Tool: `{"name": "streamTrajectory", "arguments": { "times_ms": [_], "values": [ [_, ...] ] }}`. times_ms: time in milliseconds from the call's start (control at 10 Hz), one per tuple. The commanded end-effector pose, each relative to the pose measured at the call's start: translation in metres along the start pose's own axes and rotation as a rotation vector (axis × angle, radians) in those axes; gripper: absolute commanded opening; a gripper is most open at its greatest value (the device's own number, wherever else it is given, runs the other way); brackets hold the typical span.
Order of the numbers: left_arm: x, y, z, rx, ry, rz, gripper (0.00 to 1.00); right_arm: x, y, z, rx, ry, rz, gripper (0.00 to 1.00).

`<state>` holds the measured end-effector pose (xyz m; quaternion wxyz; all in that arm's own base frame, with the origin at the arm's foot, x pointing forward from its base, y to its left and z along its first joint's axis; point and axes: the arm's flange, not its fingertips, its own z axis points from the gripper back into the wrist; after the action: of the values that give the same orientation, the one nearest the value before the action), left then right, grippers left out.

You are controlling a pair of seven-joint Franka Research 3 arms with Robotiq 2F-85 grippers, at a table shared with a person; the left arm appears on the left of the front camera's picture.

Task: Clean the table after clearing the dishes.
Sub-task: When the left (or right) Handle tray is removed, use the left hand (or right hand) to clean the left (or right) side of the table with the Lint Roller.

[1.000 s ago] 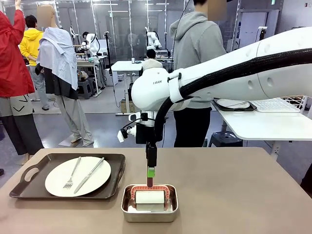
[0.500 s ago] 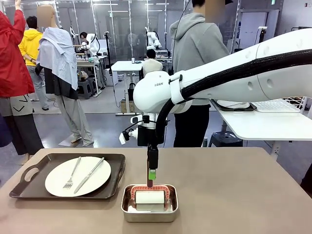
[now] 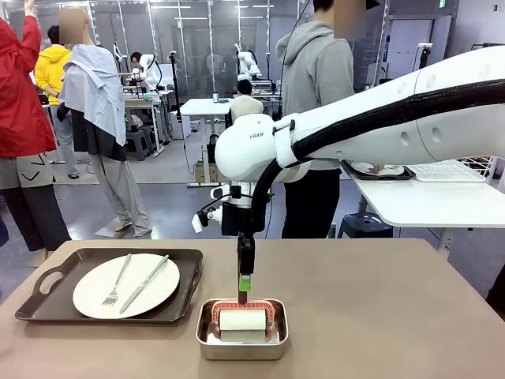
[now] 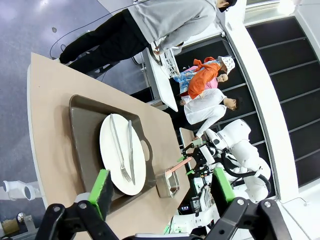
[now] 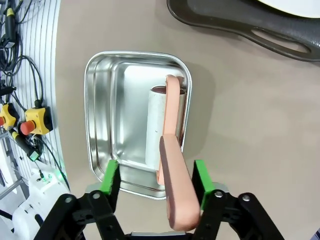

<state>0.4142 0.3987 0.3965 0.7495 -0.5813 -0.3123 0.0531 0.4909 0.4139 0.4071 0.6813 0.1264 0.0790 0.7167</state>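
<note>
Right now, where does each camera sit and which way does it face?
Front view: fixed at the robot's side, facing across the table at the person; right arm in view.
Left wrist view: high, looking nearly level across the tray and room; own open left gripper at bottom.
Right wrist view: straight down on the pan; right gripper straddles the roller handle.
All share pan and tray.

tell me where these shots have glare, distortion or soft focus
Right wrist view: bright glare on the floor of the steel pan, and the pink handle, close to the lens, looks oversized. Left wrist view: wide-angle stretch toward the edges, with the table rolled sideways. Front view: even overhead light, sharp, only faint shadows.
</note>
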Motion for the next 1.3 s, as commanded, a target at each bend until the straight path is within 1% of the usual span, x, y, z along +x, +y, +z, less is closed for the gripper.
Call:
{"name": "streamTrajectory", "arguments": {
  "times_ms": [0,100,200,300,700,900,1000,1100,1200],
  "values": [
    [-0.001,-0.002,0.003,0.010,0.002,-0.003,1.00,0.004,0.004,0.001,0.017,-0.015,0.004,0.59],
    [-0.001,-0.002,0.003,0.010,0.002,-0.003,1.00,0.003,0.004,0.002,0.019,-0.015,0.004,0.05],
    [-0.001,-0.002,0.003,0.010,0.002,-0.003,1.00,0.003,0.005,0.002,0.023,-0.011,0.007,0.01],
    [-0.001,-0.002,0.003,0.010,0.002,-0.003,1.00,0.002,0.005,0.003,0.023,-0.011,0.007,0.00],
    [-0.001,-0.002,0.003,0.010,0.002,-0.003,1.00,-0.001,0.008,0.003,0.015,-0.016,-0.005,0.00],
    [-0.001,-0.002,0.003,0.010,0.002,-0.003,1.00,-0.003,0.019,0.013,-0.019,-0.033,-0.025,0.00],
    [-0.001,-0.002,0.003,0.010,0.002,-0.003,1.00,-0.005,0.035,0.028,-0.080,-0.009,-0.075,0.02],
    [-0.001,-0.002,0.003,0.010,0.002,-0.003,1.00,-0.019,0.059,0.047,-0.116,0.001,-0.175,0.02],
    [-0.001,-0.002,0.003,0.010,0.002,-0.003,1.00,-0.040,0.079,0.061,-0.093,-0.006,-0.321,0.02]
  ]
}}
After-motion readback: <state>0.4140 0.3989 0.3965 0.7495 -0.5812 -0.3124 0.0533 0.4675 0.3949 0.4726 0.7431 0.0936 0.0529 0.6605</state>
